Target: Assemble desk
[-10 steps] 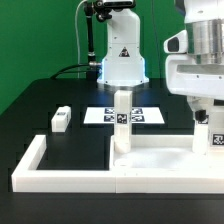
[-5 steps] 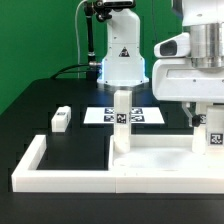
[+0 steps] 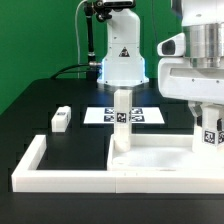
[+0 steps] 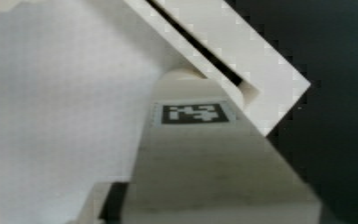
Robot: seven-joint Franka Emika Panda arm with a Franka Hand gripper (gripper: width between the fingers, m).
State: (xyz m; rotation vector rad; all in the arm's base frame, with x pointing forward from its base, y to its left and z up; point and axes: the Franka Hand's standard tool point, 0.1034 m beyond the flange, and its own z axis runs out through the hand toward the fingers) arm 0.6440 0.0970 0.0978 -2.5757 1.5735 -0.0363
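Observation:
The white tabletop (image 3: 160, 160) lies flat in the corner of the border rail. One white leg (image 3: 122, 120) with a tag stands upright at its back left corner. A second tagged leg (image 3: 210, 138) stands at the exterior view's right edge, and my gripper (image 3: 209, 128) is shut on it from above, a dark finger (image 3: 197, 122) against its side. The wrist view is filled by that leg's tagged face (image 4: 194, 112), with one finger pad (image 4: 115, 200) against it. A third leg (image 3: 60, 119) lies loose on the black table at the exterior view's left.
The long white L-shaped rail (image 3: 30, 160) frames the tabletop at the front and left. The marker board (image 3: 100, 115) lies flat behind the upright leg. The robot's white base (image 3: 121, 55) stands at the back. A white bar (image 4: 229, 55) slants across the wrist view.
The jaws have closed in from wide open onto the right-hand leg. The hand has settled slightly lower around it. The leg has turned and shifted slightly left in the exterior view; nothing else has moved.

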